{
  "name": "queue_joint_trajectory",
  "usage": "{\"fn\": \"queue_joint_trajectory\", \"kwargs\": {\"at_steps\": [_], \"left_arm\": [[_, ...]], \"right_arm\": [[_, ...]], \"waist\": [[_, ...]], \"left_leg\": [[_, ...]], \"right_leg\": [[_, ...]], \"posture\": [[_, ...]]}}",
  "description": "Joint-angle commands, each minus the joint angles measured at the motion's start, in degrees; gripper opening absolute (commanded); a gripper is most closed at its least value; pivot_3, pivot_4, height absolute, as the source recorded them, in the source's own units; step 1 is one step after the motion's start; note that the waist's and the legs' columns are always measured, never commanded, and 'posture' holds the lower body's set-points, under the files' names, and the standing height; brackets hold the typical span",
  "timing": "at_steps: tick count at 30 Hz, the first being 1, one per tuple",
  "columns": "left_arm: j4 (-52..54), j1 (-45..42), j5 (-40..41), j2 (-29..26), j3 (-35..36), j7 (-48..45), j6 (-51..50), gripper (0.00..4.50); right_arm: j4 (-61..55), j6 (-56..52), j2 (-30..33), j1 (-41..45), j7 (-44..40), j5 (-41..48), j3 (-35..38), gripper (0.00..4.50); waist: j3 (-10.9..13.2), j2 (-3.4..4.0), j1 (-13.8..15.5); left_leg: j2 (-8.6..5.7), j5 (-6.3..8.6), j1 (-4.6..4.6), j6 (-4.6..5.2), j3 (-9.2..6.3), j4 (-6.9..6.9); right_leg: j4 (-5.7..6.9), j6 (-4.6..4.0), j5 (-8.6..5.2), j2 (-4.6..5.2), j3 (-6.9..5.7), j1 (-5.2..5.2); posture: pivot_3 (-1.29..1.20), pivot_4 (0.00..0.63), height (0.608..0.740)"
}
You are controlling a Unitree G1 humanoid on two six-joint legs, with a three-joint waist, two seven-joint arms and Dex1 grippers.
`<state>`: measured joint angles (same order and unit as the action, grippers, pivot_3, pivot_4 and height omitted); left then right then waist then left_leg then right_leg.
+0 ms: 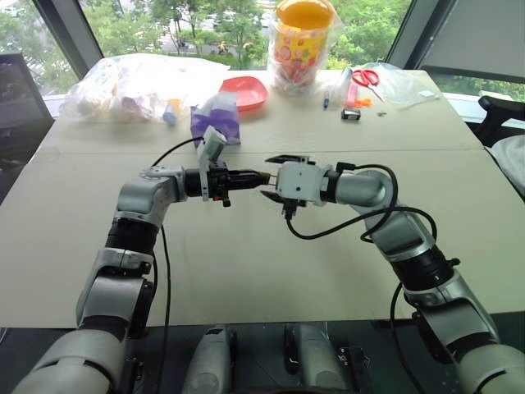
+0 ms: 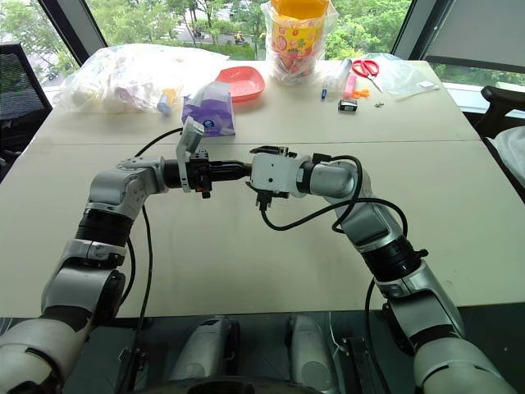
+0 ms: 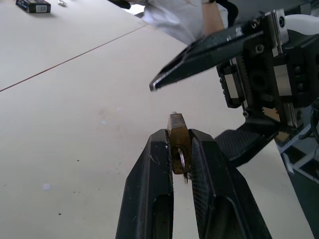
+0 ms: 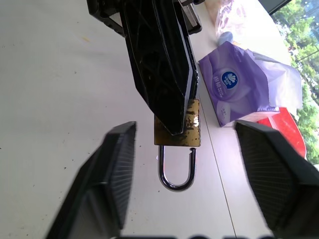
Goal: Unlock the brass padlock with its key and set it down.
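- While both arms meet above its middle, the pale beige surface (image 1: 246, 271) spreads wide, with a seam running across it and clutter along its far edge.
- At that far edge lie a clear plastic bag of small items (image 1: 135, 86), a yellow-lidded printed jar (image 1: 303, 37), a red dish (image 1: 244, 92), a purple tissue pack (image 4: 239, 92) and red-handled scissors (image 1: 367, 78).
- The left tool (image 3: 180, 149) reaches level toward the right arm, its two black fingers narrowed onto the brass padlock (image 4: 178, 130), gripping the body by its flat faces.
- The right tool (image 4: 179, 179) faces it from just beside, its ribbed pads (image 4: 271, 164) spread wide on either side of the lock and touching nothing.
- The brass padlock hangs in the air above the surface, between the two tools, held by the left one alone.
- Its silver shackle (image 4: 176, 172) points toward the right tool; one leg ends free, just clear of the body.
- In the left wrist view a thin silvery sliver, possibly the key (image 3: 183, 160), sits against the lock between the fingers; I cannot tell for sure.
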<state>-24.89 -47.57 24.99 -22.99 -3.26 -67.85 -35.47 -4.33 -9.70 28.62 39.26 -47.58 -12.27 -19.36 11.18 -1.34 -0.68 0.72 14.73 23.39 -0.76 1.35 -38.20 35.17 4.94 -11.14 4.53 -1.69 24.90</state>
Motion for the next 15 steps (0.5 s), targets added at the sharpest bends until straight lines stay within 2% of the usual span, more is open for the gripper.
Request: {"fn": "queue_joint_trajectory", "kwargs": {"at_steps": [1, 3, 7, 15], "left_arm": [[1.32, -0.09, 1.16, -0.77, 2.47, 0.71, 0.06, 0.00], [1.52, 0.37, 1.91, -1.02, 3.48, 0.98, -0.39, 0.00], [2.99, 1.55, 2.57, -1.45, 3.33, -0.15, -1.46, 0.00], [4.87, 1.41, 4.31, -1.20, 3.34, -1.17, -3.47, 0.00]], "right_arm": [[-1.89, 0.13, 2.23, -0.35, 1.88, -0.94, 3.28, 4.48], [-3.24, -2.93, 1.74, -1.91, 3.01, 1.53, 6.03, 4.48], [-9.71, -15.16, -3.46, -3.44, 4.17, 9.87, 11.66, 4.48], [-12.64, -21.05, -4.01, -3.91, 6.04, 12.45, 11.48, 4.48]], "waist": [[0.00, 0.00, 0.02], [0.00, 0.00, 0.03], [0.00, 0.00, -0.17], [0.00, 0.00, 0.11]], "left_leg": [[0.00, 0.00, 0.00, 0.00, 0.00, 0.00], [0.00, 0.00, 0.00, 0.00, 0.00, 0.00], [0.02, 0.00, -0.01, 0.00, 0.01, 0.01], [0.01, 0.00, 0.00, 0.00, -0.01, -0.02]], "right_leg": [[0.00, 0.00, 0.00, 0.00, 0.00, 0.00], [0.00, 0.00, 0.00, 0.01, 0.00, 0.00], [0.01, 0.00, 0.00, 0.00, 0.00, 0.01], [0.01, -0.07, -0.03, 0.04, 0.00, -0.01]], "posture": [[0.00, 0.150, 0.740], [0.00, 0.150, 0.740], [0.00, 0.150, 0.740], [0.00, 0.150, 0.740]]}}
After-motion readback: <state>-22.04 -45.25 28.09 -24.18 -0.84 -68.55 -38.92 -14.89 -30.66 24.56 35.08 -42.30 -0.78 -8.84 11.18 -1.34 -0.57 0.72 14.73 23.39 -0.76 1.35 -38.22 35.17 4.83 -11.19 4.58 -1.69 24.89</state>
